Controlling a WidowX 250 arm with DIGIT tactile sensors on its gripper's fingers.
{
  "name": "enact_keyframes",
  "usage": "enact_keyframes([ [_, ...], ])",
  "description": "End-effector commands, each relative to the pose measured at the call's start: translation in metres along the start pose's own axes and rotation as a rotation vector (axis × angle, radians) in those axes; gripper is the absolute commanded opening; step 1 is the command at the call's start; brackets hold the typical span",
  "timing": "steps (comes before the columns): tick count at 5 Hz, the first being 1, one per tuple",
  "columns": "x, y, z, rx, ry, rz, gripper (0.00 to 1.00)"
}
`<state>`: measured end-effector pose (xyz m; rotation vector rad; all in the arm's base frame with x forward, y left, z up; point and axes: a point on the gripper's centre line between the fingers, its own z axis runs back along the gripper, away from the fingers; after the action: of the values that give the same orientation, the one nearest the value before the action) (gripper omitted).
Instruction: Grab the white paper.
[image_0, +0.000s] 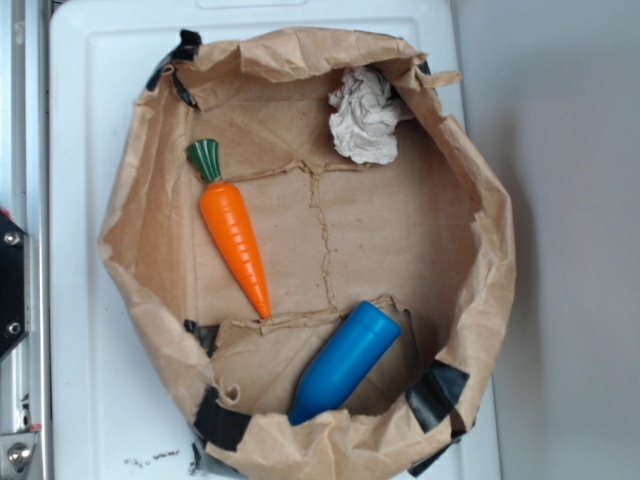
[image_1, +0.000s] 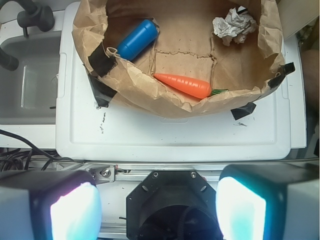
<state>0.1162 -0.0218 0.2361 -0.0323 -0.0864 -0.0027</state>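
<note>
Fingers (image_1: 75, 212) spread apart, well short of the white paper (image_1: 233, 25).

- The gripper (image_1: 159, 202) has two blocky dark fingers (image_1: 50, 205) whose inner pads glow pale cyan-white.
- Between them sits a black angular housing (image_1: 172, 207) with small screws along its upper edge.

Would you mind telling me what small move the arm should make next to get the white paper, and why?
Probably advance the gripper toward the far right corner of the brown bag. The white paper lies there untouched, beyond the carrot, while the open pads hang back outside the bag, holding nothing.
</note>
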Motion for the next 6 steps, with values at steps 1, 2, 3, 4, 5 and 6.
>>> enact_keyframes([
  [1, 0.0, 0.0, 0.0, 0.0, 0.0, 0.0, 1.0],
  [2, 0.016, 0.002, -0.016, 0.001, 0.004, 0.014, 1.0],
  [3, 0.008, -0.006, -0.025, 0.019, -0.007, 0.041, 1.0],
  [4, -0.008, -0.011, -0.022, 0.017, -0.04, 0.064, 1.0],
  [5, -0.006, -0.006, -0.026, -0.004, -0.1, 0.155, 1.0],
  [6, 0.006, -0.007, -0.033, 0.005, -0.103, 0.216, 1.0],
])
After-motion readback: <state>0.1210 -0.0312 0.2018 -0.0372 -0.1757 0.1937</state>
